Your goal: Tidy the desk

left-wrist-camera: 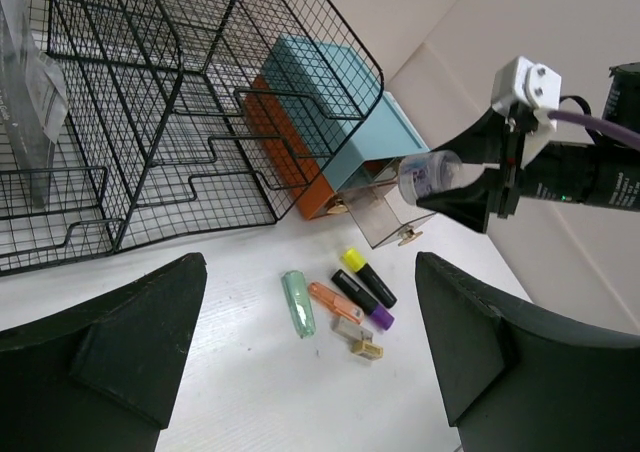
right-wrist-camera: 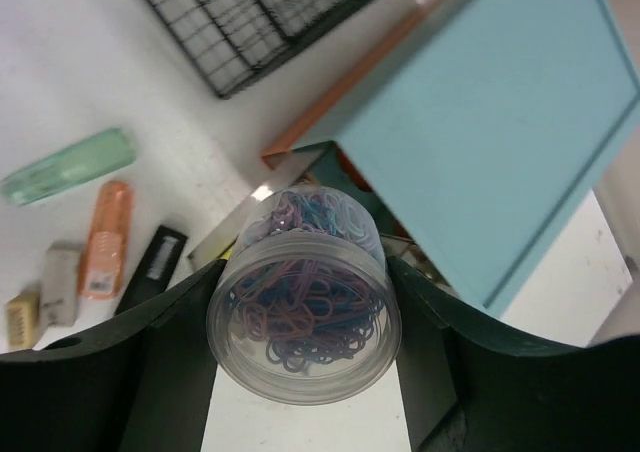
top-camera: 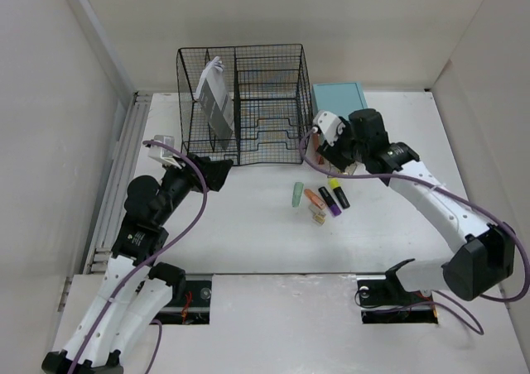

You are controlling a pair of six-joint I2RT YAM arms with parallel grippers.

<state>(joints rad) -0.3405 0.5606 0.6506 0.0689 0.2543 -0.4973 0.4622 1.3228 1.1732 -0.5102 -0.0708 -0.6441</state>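
Note:
The white desk (top-camera: pixel 248 233) carries a black wire-mesh organizer (top-camera: pixel 240 101) and a teal drawer box (top-camera: pixel 339 97). My right gripper (top-camera: pixel 331 152) is shut on a clear round jar of coloured paper clips (right-wrist-camera: pixel 305 317) and holds it above the box's pulled-out clear drawer (left-wrist-camera: pixel 385 217). The jar also shows in the left wrist view (left-wrist-camera: pixel 430 175). My left gripper (top-camera: pixel 217 174) is open and empty, just in front of the organizer's left part. A green highlighter (top-camera: pixel 296 194), an orange one (top-camera: pixel 314 198), a purple-capped one (top-camera: pixel 329 201) and a yellow-capped one (top-camera: pixel 338 192) lie mid-desk.
Two small blocks, grey and tan (top-camera: pixel 317 215), lie beside the highlighters. A grey-white packet (top-camera: pixel 214 97) stands in the organizer's left compartment. White walls close the desk on the left, back and right.

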